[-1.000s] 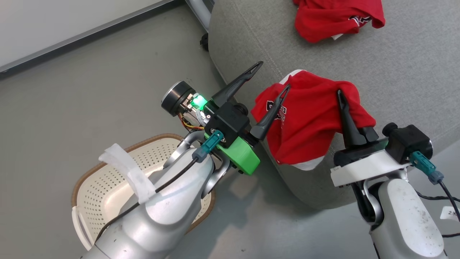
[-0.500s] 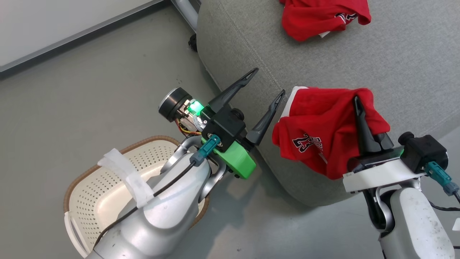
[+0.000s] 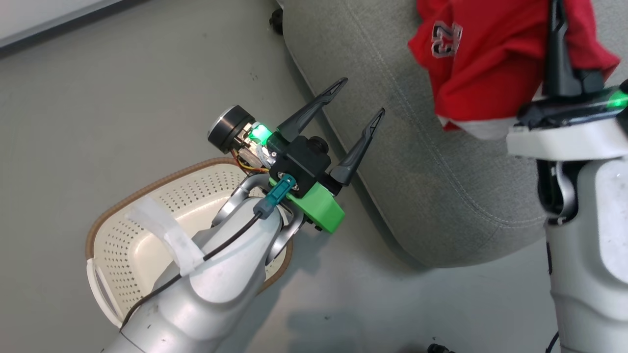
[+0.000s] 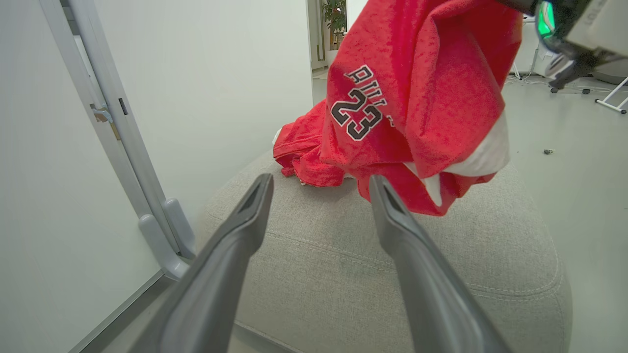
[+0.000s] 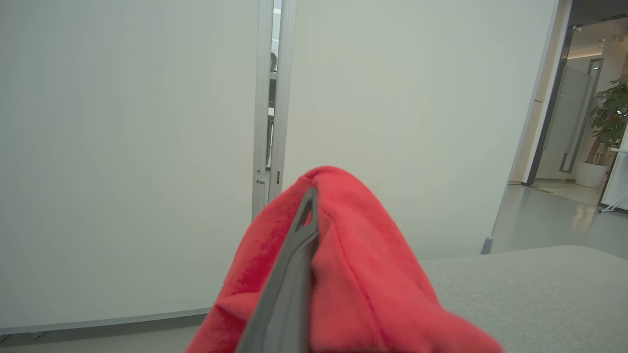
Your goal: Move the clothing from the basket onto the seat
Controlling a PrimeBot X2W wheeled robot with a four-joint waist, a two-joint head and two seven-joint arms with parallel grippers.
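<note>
My right gripper (image 3: 556, 19) is shut on a bright red garment (image 3: 485, 54) printed with "23", which hangs above the grey seat (image 3: 417, 162). From the left wrist, that garment (image 4: 422, 98) dangles over the seat (image 4: 343, 264), and another red garment (image 4: 299, 152) lies on the cushion behind it. The right wrist view has red fabric (image 5: 353, 274) draped over my shut right gripper (image 5: 309, 206). My left gripper (image 3: 360, 98) stands open and empty by the seat's near edge, beyond the cream basket (image 3: 147, 189). My left arm hides part of the basket; the part I see holds nothing.
Grey floor (image 3: 122, 98) surrounds the basket and seat. A white partition on a metal foot (image 4: 157, 225) stands left of the seat, with a castor (image 3: 275, 22) by the seat's far corner. A doorway with a potted plant (image 5: 608, 122) lies beyond.
My right gripper has carried the red garment up and farther in over the seat. My left gripper has stayed open by the seat's edge. The head camera has shifted.
</note>
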